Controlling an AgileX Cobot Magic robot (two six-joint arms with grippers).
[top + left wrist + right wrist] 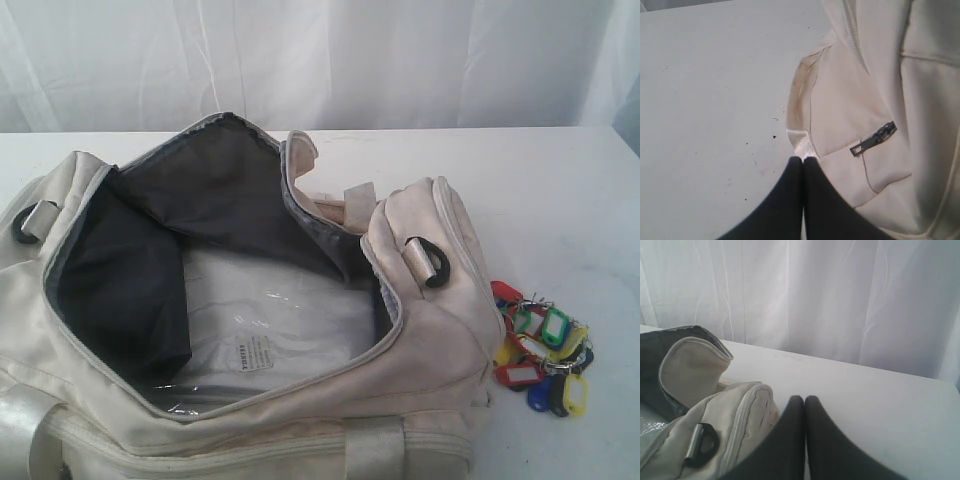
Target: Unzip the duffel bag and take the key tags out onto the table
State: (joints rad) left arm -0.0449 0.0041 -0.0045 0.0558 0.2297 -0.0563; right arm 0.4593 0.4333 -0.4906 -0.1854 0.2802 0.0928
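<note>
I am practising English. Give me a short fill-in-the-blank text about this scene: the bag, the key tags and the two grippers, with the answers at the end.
1. The top of the duffel bag stands ____, so its dark lining shows.
2. In the exterior view, the key tags lie on the table to the ____ of the bag.
3. The left gripper and the right gripper are both ____ and hold nothing.
4. The wrapper inside the bag is made of clear ____.

Missing words: open; right; shut; plastic.

The left tool [803,159] has two smooth, matte black fingers [782,202], wide at the base and narrowing to rounded tips. The right tool [804,398] has the same black, curved shape.
</note>
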